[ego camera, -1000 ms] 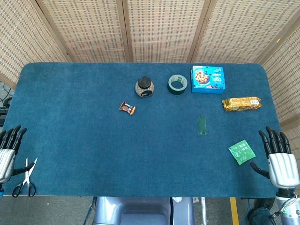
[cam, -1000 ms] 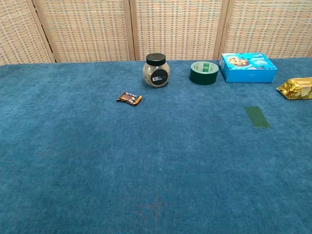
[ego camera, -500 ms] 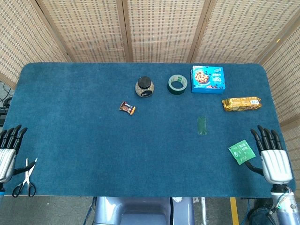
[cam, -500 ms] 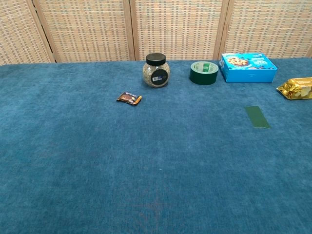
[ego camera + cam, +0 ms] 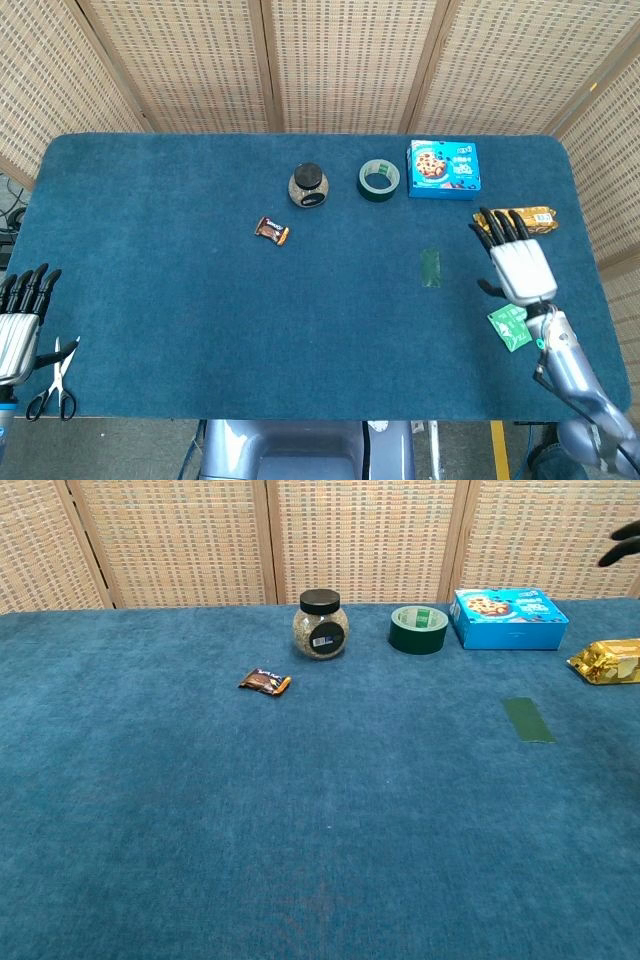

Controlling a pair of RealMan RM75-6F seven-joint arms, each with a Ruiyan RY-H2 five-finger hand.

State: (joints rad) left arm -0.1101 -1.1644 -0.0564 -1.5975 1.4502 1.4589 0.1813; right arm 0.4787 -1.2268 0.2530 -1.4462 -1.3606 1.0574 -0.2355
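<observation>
Far left, over the near corner of the table [image 5: 150, 300]: left hand [image 5: 20, 325] idle, fingers apart, nothing held, scissors [image 5: 55, 380] just beside it. Further in, a small brown candy [image 5: 271, 230], well apart from either hand. Behind it in a back row, out of the way: lidded jar [image 5: 308, 185], green tape roll [image 5: 379, 180], blue cookie box [image 5: 444, 168]. Then a flat green strip [image 5: 430, 268]. Right side: right hand [image 5: 515, 260] raised over the table, fingers spread, empty, fingertips over the gold snack packet [image 5: 535, 218], likely nearest for a grasp; green sachet [image 5: 510, 326] just below the wrist.
</observation>
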